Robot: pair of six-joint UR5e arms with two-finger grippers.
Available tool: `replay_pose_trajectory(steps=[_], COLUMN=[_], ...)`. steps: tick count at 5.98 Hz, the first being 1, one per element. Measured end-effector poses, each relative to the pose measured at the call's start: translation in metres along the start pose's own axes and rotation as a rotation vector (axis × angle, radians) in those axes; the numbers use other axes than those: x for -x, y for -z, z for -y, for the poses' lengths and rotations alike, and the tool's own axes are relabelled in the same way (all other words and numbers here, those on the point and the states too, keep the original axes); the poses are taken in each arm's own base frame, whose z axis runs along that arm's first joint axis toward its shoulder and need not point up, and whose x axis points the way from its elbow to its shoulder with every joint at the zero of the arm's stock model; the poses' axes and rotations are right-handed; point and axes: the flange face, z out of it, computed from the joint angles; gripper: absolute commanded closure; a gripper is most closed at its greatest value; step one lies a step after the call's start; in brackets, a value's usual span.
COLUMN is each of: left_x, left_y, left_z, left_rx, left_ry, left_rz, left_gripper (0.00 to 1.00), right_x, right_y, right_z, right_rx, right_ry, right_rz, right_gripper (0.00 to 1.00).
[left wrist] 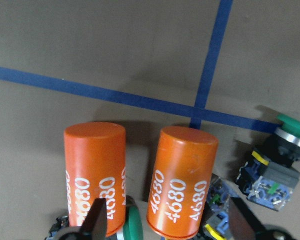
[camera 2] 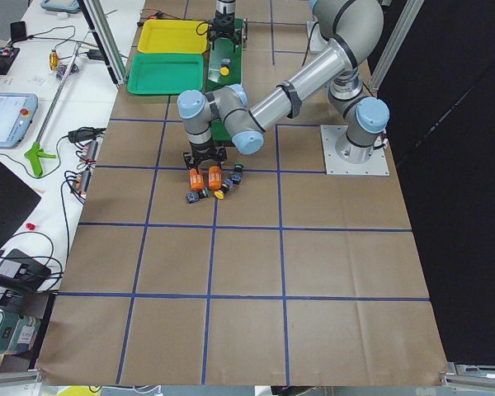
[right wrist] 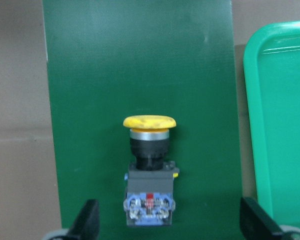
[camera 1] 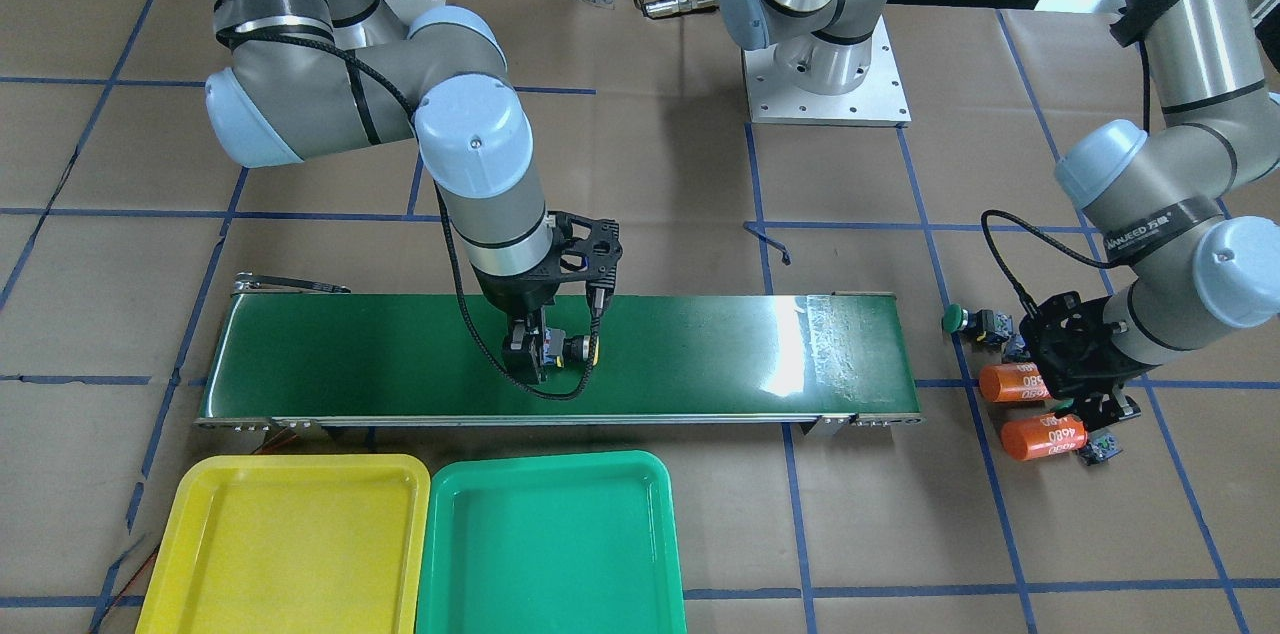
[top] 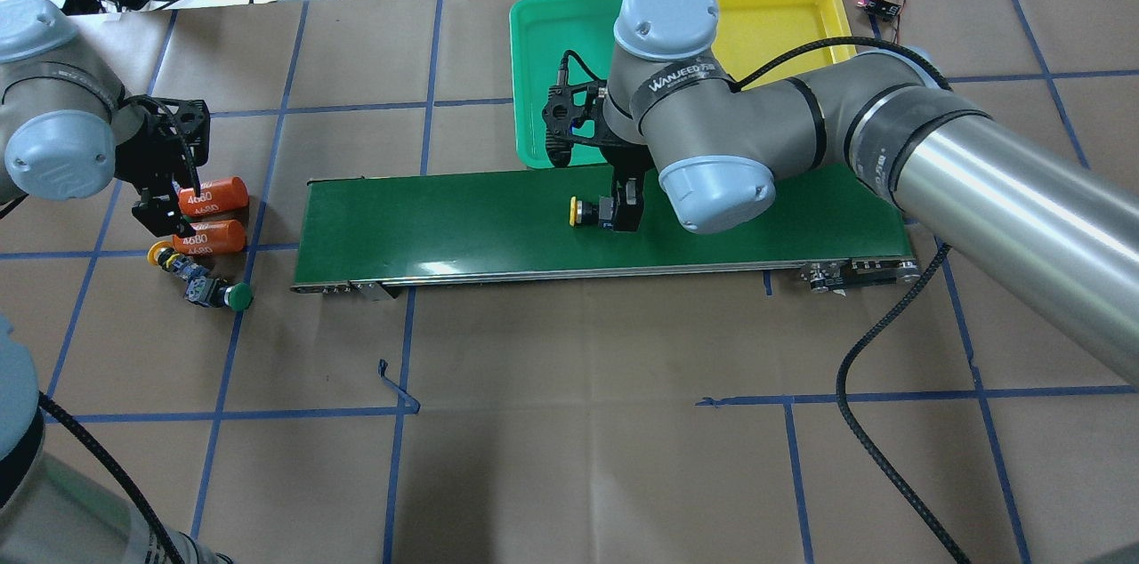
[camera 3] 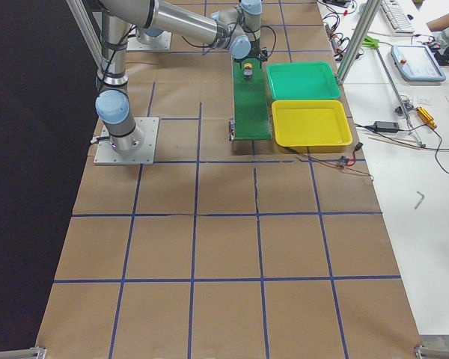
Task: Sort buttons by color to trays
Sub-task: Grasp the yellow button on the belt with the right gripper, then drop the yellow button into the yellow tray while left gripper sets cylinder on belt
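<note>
A yellow-capped button (right wrist: pixel 149 165) lies on its side on the conveyor belt (top: pixel 463 217). My right gripper (top: pixel 623 213) is open, low over it, with a finger on each side of its grey body, as the front view (camera 1: pixel 535 354) also shows. My left gripper (left wrist: pixel 165 227) is open above two orange "4680" cylinders (left wrist: pixel 182 182). A green-capped button (top: pixel 233 295) and a yellow-capped one (top: pixel 162 255) lie beside the cylinders. Another green cap (left wrist: pixel 132 225) peeks out beneath a cylinder. The yellow tray (camera 1: pixel 290 544) and green tray (camera 1: pixel 550 544) hold nothing.
The trays sit side by side against the belt's far side from the robot. The cylinders (camera 1: pixel 1040 434) and loose buttons crowd together off the belt's end on my left. A black cable (top: pixel 854 386) hangs in the air along the right arm.
</note>
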Motion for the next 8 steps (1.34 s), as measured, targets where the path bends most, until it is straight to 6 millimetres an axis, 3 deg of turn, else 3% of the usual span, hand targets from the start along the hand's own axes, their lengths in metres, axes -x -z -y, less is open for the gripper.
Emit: replay_pose_trajectory(steps=[1, 2, 3, 4, 5, 6, 8], left_x=[-0.003, -0.006, -0.007, -0.007, -0.006, -0.004, -0.007], left_y=[-0.015, -0.024, -0.032, -0.036, -0.035, -0.026, 0.013], left_z=[0.002, 0.003, 0.004, 0.004, 0.004, 0.003, 0.016], left_rx=[0.002, 0.003, 0.003, 0.006, 0.012, 0.018, -0.003], left_ry=[-0.021, -0.027, -0.030, -0.039, -0.053, -0.065, -0.087], left_rz=[0.000, 0.002, 0.004, 0.012, 0.024, 0.043, 0.073], left_gripper=[0.16, 0.29, 0.65, 0.87, 0.99, 1.00, 1.00], right_x=[0.000, -0.002, -0.003, -0.003, -0.002, -0.002, -0.006], right_y=[-0.011, -0.017, -0.024, -0.028, -0.025, -0.020, -0.012], right_z=[-0.002, -0.012, -0.031, -0.056, -0.074, -0.084, -0.098], right_rx=[0.012, 0.023, 0.035, 0.051, 0.085, 0.122, 0.157], right_ry=[0.008, 0.016, 0.000, -0.034, -0.052, -0.050, -0.018], right_rz=[0.014, 0.025, 0.046, 0.063, 0.060, 0.050, 0.031], right_gripper=[0.00, 0.07, 0.28, 0.61, 0.81, 0.91, 0.92])
